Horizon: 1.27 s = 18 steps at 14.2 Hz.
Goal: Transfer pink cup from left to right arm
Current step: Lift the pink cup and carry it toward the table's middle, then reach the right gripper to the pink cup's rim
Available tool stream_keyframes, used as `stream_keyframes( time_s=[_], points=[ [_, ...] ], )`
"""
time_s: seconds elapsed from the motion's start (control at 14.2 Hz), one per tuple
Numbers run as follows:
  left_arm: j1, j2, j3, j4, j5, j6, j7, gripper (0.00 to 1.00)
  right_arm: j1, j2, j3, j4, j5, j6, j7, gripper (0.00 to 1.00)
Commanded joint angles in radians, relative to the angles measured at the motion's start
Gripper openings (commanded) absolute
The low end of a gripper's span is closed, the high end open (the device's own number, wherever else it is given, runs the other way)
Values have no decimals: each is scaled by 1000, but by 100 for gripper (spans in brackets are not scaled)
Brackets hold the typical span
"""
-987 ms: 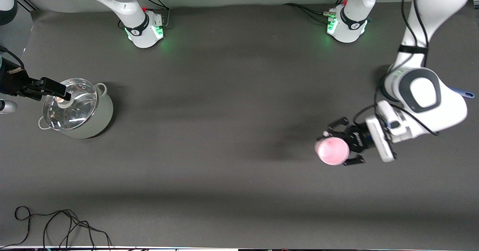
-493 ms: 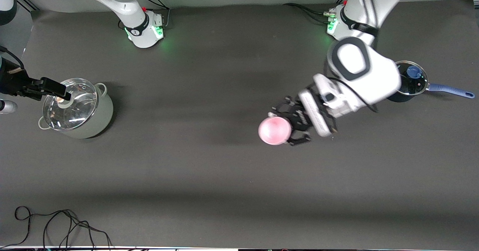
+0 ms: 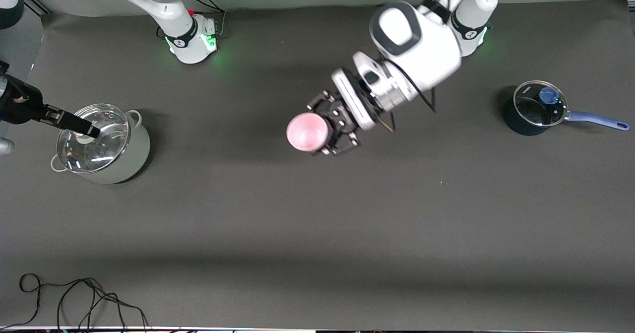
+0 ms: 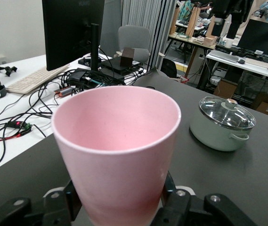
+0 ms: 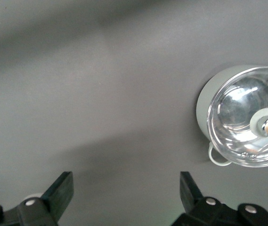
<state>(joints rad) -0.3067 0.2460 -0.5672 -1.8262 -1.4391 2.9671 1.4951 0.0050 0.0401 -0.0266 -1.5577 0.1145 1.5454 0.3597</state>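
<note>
The pink cup (image 3: 306, 131) is held in my left gripper (image 3: 321, 130), up in the air over the middle of the table, its mouth facing up. In the left wrist view the cup (image 4: 117, 155) fills the middle, and the claw-like fingers (image 4: 70, 201) press on both sides of its lower part. My right gripper (image 3: 74, 122) hangs over the rim of the pale green pot's lid at the right arm's end. In the right wrist view this gripper (image 5: 126, 190) is open and empty, with bare mat between its jaws.
A pale green pot with a glass lid (image 3: 101, 144) stands at the right arm's end; it also shows in the right wrist view (image 5: 244, 117). A dark blue saucepan with a glass lid (image 3: 538, 107) stands at the left arm's end. A loose black cable (image 3: 74, 298) lies nearest the front camera.
My left arm has swung the pink cup from the left arm's end to over the middle of the table. The right gripper has shifted only slightly by the pot.
</note>
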Motion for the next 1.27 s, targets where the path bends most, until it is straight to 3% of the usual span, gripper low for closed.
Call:
stream_keyframes(
  time_s=[0.0, 0.49, 0.85, 1.2],
  points=[
    [3, -28, -45, -19, -32, 65, -9, 31, 10, -9, -6, 2, 22, -10, 42, 100],
    [1, -28, -57, -16, -44, 78, -9, 31, 44, -2, 5, 24, 79, -10, 361, 100],
    [3, -28, -57, -16, -44, 78, -9, 31, 189, 17, 5, 82, 125, -2, 648, 100],
    [3, -27, -57, -16, -46, 78, -9, 31, 332, 119, 7, 224, 148, 2, 889, 100]
  ],
)
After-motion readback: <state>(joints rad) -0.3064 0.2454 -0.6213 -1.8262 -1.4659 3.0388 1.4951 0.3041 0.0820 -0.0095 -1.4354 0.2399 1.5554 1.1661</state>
